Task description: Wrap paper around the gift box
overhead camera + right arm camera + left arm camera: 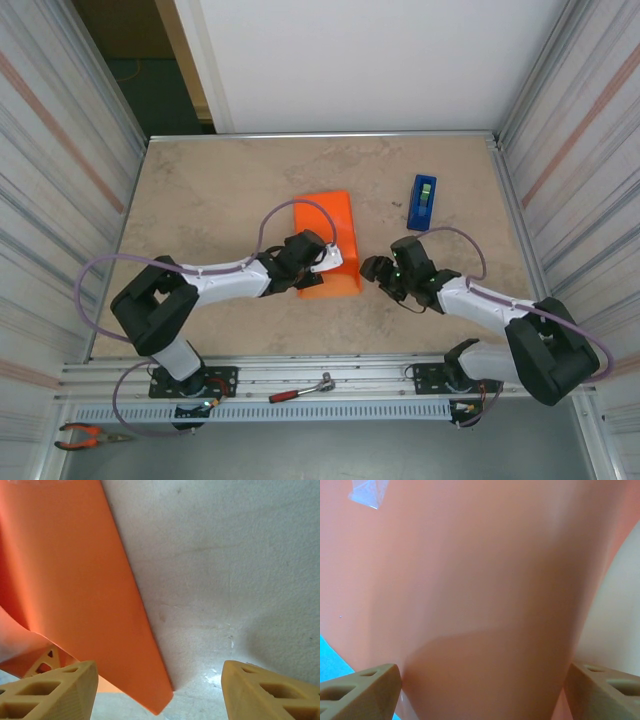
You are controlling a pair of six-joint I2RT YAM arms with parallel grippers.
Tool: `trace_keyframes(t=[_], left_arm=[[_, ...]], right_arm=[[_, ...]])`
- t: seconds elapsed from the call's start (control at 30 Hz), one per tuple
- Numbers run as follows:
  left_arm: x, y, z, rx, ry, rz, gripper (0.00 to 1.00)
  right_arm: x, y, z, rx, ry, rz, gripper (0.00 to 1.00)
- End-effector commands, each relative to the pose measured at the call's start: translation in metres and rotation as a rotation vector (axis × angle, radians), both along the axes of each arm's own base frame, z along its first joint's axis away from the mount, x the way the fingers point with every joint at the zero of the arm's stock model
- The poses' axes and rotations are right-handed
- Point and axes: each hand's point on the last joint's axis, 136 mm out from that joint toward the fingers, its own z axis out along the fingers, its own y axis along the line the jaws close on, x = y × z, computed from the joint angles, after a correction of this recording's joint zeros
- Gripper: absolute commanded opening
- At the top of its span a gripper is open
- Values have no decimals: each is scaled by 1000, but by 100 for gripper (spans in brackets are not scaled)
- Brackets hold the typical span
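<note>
Beige table (200,200) is carrying the folded orange paper (330,222) at its middle. Left gripper (325,264) is straddling the paper's near end, jaws wide. Right gripper (373,268) is hovering just beside it, spread and empty.

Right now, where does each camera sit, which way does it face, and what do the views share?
Top external: overhead, at the near edge, looking down on the table; left arm and right arm show.
Left wrist: close against the paper; its fingertips show.
Right wrist: facing down at table and paper edge; its fingertips show.
Shared by all: the paper.
</note>
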Motion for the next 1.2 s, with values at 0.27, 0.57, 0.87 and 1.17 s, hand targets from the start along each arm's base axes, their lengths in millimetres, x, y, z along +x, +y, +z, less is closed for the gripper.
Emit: trace_keyframes(t=[0.27,0.57,0.87,1.17], left_arm=[[-9,2,-13,48,9,-21,83],[-13,-6,7,-46,69,-8,86],[-12,-10,39,-233,145,39,87],[-7,-2,21,-177,123,54,82]], right_arm=[[-13,11,3,-34,-61,48,63],[-14,12,3,-54,-77,49,62],[-16,8,8,-54,-92,45,63],[-15,14,10,-39,-103,70,63]])
